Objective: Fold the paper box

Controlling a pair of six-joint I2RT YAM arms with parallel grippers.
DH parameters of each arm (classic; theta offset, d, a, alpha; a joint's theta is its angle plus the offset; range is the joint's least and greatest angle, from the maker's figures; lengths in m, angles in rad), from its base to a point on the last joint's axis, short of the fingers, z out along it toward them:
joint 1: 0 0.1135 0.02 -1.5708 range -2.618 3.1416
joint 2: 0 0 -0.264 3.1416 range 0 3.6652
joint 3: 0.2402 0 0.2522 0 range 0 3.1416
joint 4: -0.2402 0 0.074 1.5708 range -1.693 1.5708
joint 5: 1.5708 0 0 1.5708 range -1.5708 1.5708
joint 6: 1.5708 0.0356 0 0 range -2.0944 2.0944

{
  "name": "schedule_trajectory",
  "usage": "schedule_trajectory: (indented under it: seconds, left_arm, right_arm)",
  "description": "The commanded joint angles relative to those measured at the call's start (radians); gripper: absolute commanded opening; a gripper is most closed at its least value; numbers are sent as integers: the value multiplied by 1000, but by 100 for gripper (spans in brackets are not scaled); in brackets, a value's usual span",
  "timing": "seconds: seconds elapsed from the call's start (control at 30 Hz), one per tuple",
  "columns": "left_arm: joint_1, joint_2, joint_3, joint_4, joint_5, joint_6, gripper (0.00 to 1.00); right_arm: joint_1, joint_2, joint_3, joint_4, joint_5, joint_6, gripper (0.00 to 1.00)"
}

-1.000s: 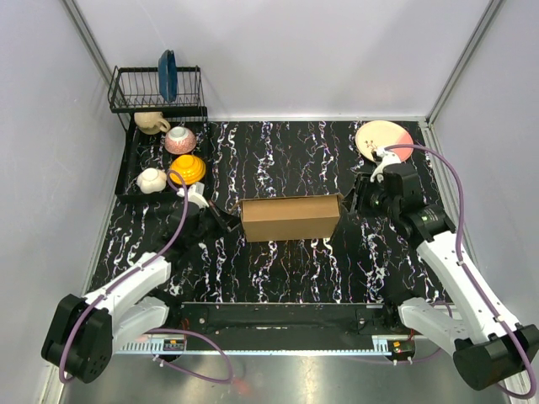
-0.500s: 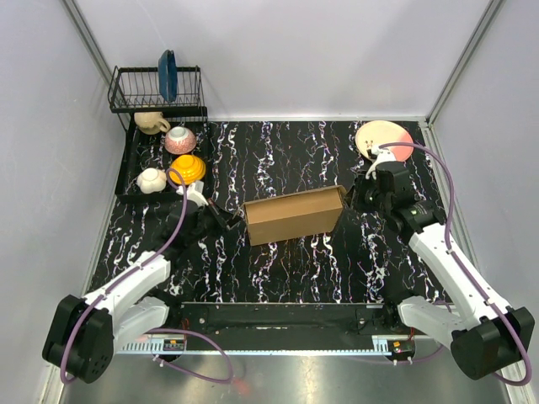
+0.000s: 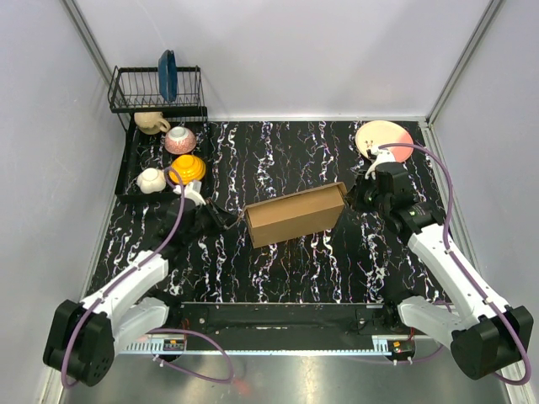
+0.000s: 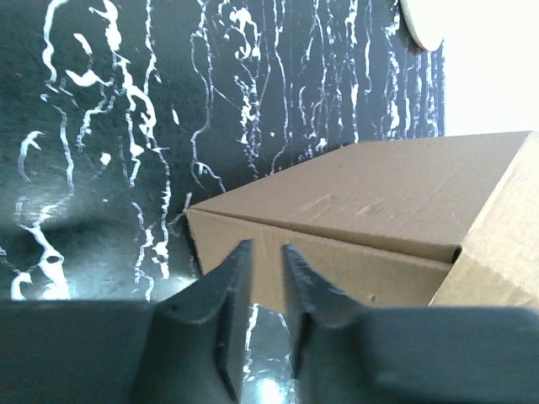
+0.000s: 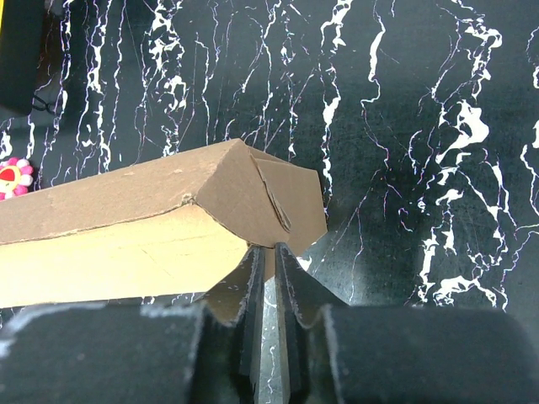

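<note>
Black, white-veined surface (image 3: 253, 160) carries the paper box (image 3: 295, 215), lying skewed between both tools. The right tool (image 5: 268, 252) is clenched on the end flap at its tips, likely to swing that end. The left tool (image 4: 264, 248), narrowly parted and empty, sits just short of the opposite end, seemingly as a stop.

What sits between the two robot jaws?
The box. The top view shows it filling the stretch from the left jaws to the right jaws.
</note>
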Motion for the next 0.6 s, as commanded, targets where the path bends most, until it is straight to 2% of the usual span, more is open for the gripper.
schedule_trajectory:
  seconds: [0.0, 0.07, 0.17, 0.23, 0.43, 0.57]
  left_arm:
    - [12, -85, 55, -56, -50, 43, 32]
    - [15, -147, 56, -94, -86, 68, 48]
    - [14, -238, 67, -154, -166, 120, 57]
    - [14, -276, 71, -177, -207, 167, 59]
    - [14, -448, 87, -227, -209, 319, 60]
    - [6, -517, 105, -257, -139, 424, 57]
  right_arm:
    - [7, 5, 5, 40, 28, 5, 14]
    - [6, 7, 10, 37, 28, 8, 13]
    - [6, 10, 13, 30, 28, 8, 13]
    - [6, 13, 16, 25, 51, 10, 13]
    - [6, 27, 27, 20, 46, 16, 13]
    - [4, 33, 33, 16, 48, 14, 12]
